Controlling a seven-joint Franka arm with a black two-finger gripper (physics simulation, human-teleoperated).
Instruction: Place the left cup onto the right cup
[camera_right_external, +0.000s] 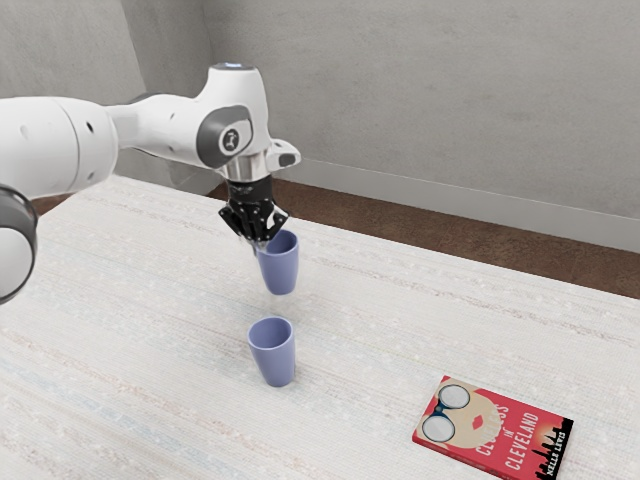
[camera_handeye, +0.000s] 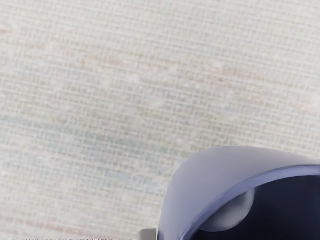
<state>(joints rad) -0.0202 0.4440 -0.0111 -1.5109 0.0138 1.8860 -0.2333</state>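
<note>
Above bench (camera_right_external: 120, 300) hung held cup (camera_right_external: 279, 265), tool (camera_right_external: 262, 238) clamped on its rim; second cup (camera_right_external: 271, 350) stood apart, nearer camera. Risk: held cup looked tilted, so lowering could catch rim and topple second cup.

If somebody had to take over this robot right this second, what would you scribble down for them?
Gripper: fingers shut on the rim of the held cup, a purple one.
Held cup: it hangs slightly tilted and appears to be raised off the table.
Second cup: it stands upright on the table, nearer the camera in the exterior view, apart from the held one.
Book: it lies flat toward the exterior view's right, out of the way.
Done: cup grasped and apparently lifted.
Left: carry it over the second cup, lower it on, release.
</note>
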